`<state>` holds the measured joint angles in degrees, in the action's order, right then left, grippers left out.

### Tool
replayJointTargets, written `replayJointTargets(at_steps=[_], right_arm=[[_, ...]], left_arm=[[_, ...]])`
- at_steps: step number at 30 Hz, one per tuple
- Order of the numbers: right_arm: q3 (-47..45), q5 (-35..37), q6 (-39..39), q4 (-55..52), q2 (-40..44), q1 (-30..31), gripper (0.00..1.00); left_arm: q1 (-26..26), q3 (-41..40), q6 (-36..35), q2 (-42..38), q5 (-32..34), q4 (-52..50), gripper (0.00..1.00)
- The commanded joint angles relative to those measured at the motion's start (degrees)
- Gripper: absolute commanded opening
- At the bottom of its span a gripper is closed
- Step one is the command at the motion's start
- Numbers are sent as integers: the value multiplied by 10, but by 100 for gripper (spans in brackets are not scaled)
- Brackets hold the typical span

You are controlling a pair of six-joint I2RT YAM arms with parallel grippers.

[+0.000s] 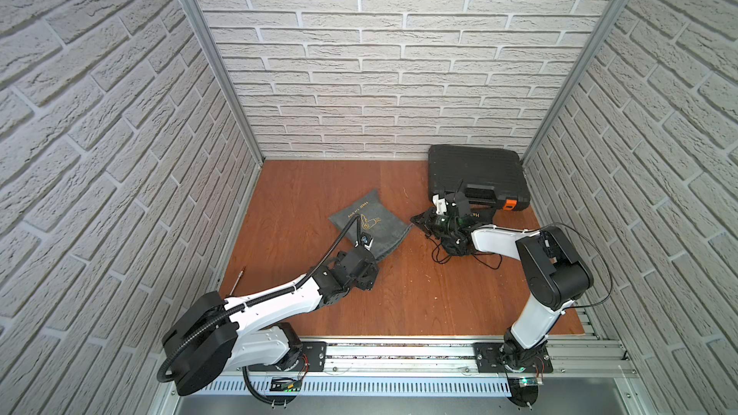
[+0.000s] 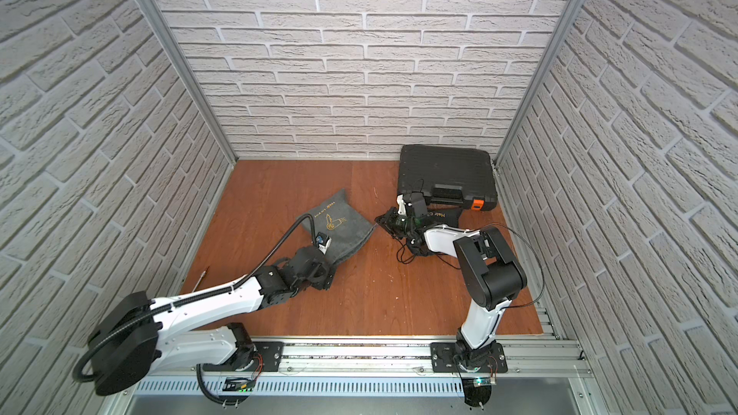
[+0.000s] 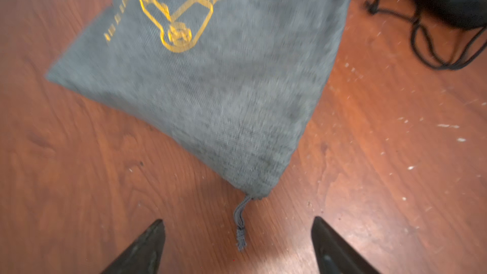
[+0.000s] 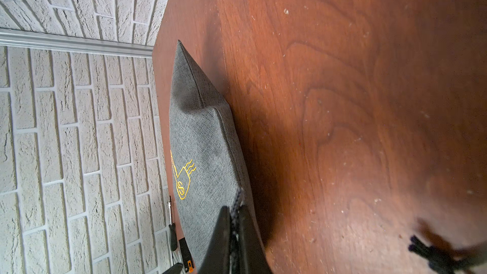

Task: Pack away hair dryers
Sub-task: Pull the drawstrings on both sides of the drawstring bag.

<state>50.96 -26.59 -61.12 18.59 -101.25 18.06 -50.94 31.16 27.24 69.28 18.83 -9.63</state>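
Observation:
No hair dryers show in any view. A grey fabric bag (image 1: pixel 365 221) with a gold dryer print lies bulging mid-table, also seen in a top view (image 2: pixel 335 225). My left gripper (image 3: pixel 237 220) is open just above the table. The bag's loose drawstring end (image 3: pixel 240 224) lies between its fingers, untouched. That gripper (image 1: pixel 369 279) sits at the bag's near corner. My right gripper (image 4: pixel 234 210) is shut on the grey bag's other drawstring (image 4: pixel 238 199), at the bag's right end (image 1: pixel 415 220). The grey bag (image 4: pixel 205 141) stretches away from it.
A black fabric bag (image 1: pixel 455 241) with trailing black cords (image 3: pixel 432 48) lies under my right wrist. A shut black hard case (image 1: pixel 475 177) with an orange latch (image 1: pixel 510 204) stands at the back right. A screwdriver (image 1: pixel 239 279) lies by the left wall.

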Motion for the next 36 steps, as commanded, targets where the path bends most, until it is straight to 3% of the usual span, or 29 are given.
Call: replayJointTargets(at_steps=[1, 4, 13, 18, 23, 25, 29, 36], right_arm=[[-2, 0, -4, 13, 14, -3, 3], [-2, -1, -1, 7, 17, -4, 3], [-1, -5, -2, 10, 17, -6, 3], [1, -7, -6, 12, 17, -7, 3], [5, -13, -8, 12, 15, -7, 3], [5, -14, -9, 13, 14, -7, 3], [8, -15, -12, 12, 19, -7, 3], [26, -25, -4, -15, 46, -25, 3]], left_arm=[[16, -20, 22, 19, -42, 36, 77], [33, -28, 19, 30, -71, 55, 69], [55, -16, -6, 63, -87, 66, 67], [61, 3, -18, 103, -111, 74, 48], [65, 3, -18, 114, -114, 86, 47], [65, 7, -21, 117, -118, 90, 37], [65, 15, -23, 113, -125, 73, 1], [81, 12, -6, 13, -74, 32, 0]])
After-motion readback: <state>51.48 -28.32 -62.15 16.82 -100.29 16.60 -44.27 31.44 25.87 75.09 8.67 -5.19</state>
